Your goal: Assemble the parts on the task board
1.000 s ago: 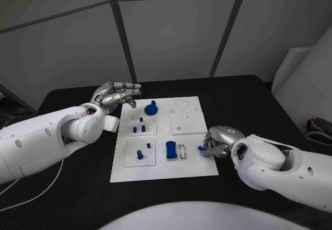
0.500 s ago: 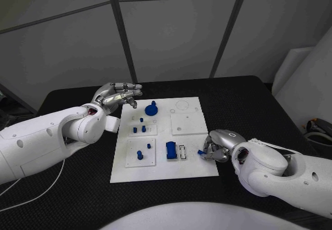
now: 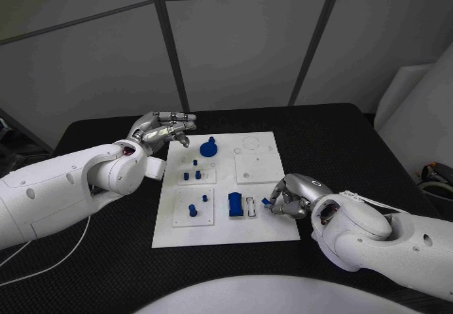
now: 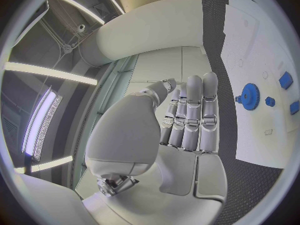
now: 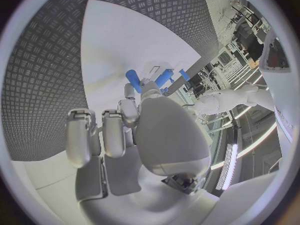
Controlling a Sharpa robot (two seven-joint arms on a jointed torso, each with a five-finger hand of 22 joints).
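Board [image 3: 267, 222], table centre: gear [image 3: 207, 148], pegs [image 3: 194, 174] and block [image 3: 234, 205] appear seated; the slot [image 3: 250, 207] beside the block is unfilled, so assembly looks partly done. Right hand [image 3: 290, 196], at the board's right edge near that slot, pinches a small blue part [image 3: 267, 203]. Left hand [image 3: 162, 129], fingers pressed together and holding nothing, hovers over the far left corner, near the gear.

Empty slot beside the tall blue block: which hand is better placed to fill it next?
Right. The right hand already pinches a small blue part right beside that slot. The left hand holds nothing and sits at the board's far corner.
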